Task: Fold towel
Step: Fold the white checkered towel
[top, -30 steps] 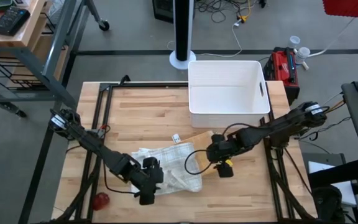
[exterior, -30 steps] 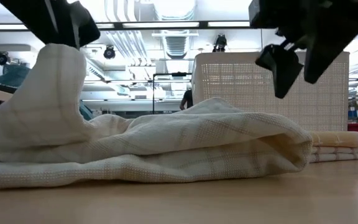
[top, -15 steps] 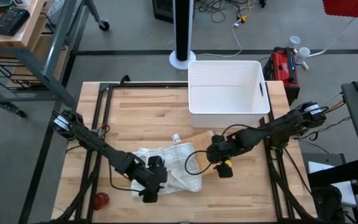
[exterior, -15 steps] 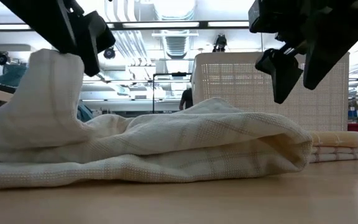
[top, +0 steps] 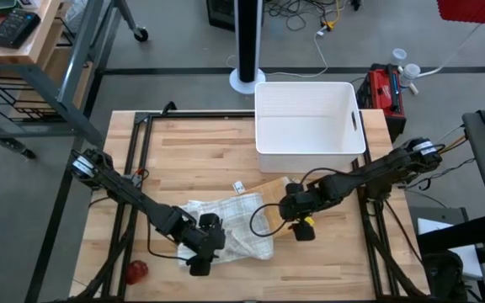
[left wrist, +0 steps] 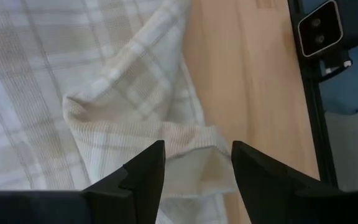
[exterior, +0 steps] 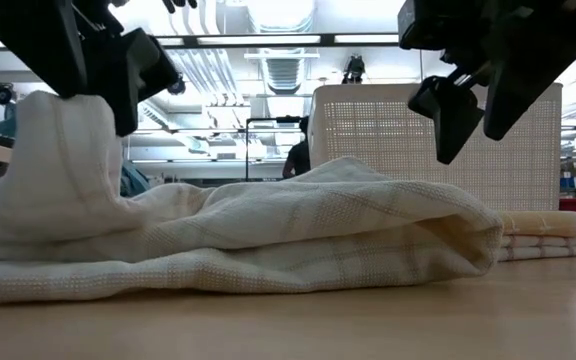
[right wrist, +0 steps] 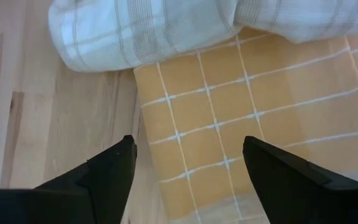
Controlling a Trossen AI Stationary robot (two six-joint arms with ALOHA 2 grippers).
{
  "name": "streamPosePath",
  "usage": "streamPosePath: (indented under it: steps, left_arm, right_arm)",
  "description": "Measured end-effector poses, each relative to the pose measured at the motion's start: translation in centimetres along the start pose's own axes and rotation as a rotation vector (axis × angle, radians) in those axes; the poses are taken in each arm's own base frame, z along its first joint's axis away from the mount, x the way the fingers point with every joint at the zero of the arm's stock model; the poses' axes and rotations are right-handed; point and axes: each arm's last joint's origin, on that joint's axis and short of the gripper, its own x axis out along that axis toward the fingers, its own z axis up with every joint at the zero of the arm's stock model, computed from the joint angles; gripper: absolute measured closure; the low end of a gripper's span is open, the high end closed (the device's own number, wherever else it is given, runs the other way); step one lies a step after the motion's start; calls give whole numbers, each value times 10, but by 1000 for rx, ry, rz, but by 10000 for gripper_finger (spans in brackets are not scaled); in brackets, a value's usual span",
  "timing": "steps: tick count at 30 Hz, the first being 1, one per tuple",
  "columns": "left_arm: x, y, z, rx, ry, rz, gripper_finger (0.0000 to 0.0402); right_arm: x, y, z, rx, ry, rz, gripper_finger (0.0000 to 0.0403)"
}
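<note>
On the near half of the light wooden butcher-block table (top: pixel 192 160) lies the cream checked cotton towel (top: pixel 230 223), bunched and half doubled over itself, and both arms are down at it! The left gripper (top: pixel 199 252) sits at the towel's near left corner, low over the cloth; the low view shows that end of the fabric standing up in a peak right under the dark fingers, which reads as a corner raised so it can be carried across for a fold. From the left wrist view the jaws stand moderately apart with a rumpled hem of the towel showing between them, but I can't tell whether they touch it; nothing is clamped that I can see. Over on the other side, the right gripper (top: pixel 300 217) hovers above the towel's right edge, just where a mustard-yellow grid-patterned cloth (right wrist: pixel 241 112) lies flat and folded on the wood, partly tucked under the towel's edge. Its jaws are spread wide and hold nothing, clear of the fabric in the low view; my guess is it's poised to pin or take that side. Behind, the white rectangular plastic bin (top: pixel 310 122) waits at the far edge, well apart from the action.
</note>
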Motion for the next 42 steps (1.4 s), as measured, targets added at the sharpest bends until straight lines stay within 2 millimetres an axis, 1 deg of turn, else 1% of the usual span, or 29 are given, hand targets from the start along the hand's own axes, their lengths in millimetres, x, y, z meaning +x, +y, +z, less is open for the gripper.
streamPosePath:
  steps: [7,12,15,18,19,21,25,29,31,34,38,42]
  left_arm:
    - [10,5,-8,-43,-26,-12,227]
    - [14,9,-14,-57,-12,-6,254]
    - [15,9,-15,-54,-1,-22,297]
    - [15,8,-16,-49,8,-43,373]
    - [14,7,-15,-49,7,-45,386]
    - [11,2,-13,-38,-2,-47,392]
    - [0,-11,-6,-18,-33,3,400]
    - [-18,-25,1,-23,-20,80,401]
    - [-28,-31,1,-46,15,116,401]
    - [-39,-41,-3,-99,64,148,401]
    - [-42,-54,-15,-170,81,154,402]
    - [-47,-63,-31,-238,98,215,401]
  right_arm:
    - [0,0,1,-1,-10,2,110]
    - [0,0,1,-1,-13,2,117]
    - [0,0,1,-1,-14,3,122]
    - [0,0,2,-1,-16,3,126]
    - [0,0,2,-1,-17,3,126]
    - [0,0,2,-1,-18,3,125]
    - [0,1,3,-2,-26,4,120]
    - [0,1,5,-5,-47,7,121]
    - [0,1,6,-4,-58,10,125]
    - [-1,2,7,-6,-76,15,131]
    - [-1,3,9,-7,-95,20,137]
    - [-1,3,10,-8,-98,27,136]
